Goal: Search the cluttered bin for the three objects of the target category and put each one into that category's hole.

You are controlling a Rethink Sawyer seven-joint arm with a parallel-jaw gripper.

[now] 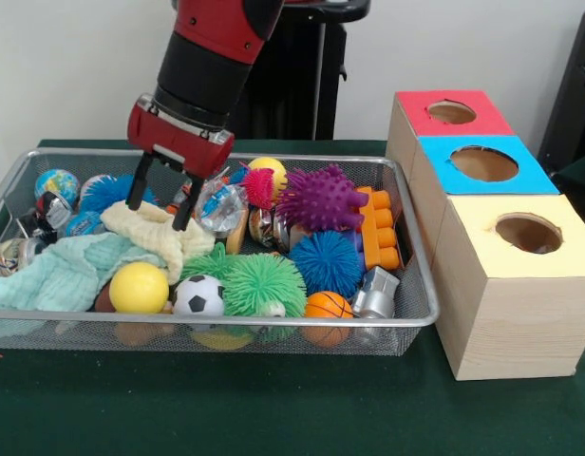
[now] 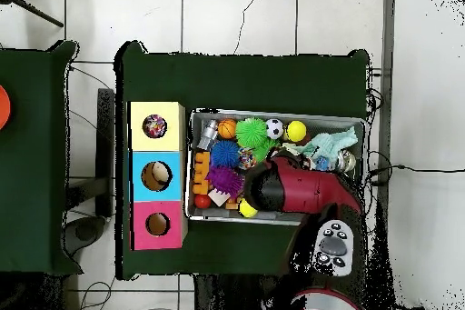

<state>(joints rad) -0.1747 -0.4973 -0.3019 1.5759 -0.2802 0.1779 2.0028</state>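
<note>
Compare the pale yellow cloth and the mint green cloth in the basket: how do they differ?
The pale yellow cloth lies directly under the open gripper; the mint green cloth lies apart from it, toward the basket's end farthest from the boxes. The yellow cloth looks smaller and bunched, the green one wider and spread. Both are soft, textured fabric.

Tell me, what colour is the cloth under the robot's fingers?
Pale yellow cloth; the front view shows it best.
</note>
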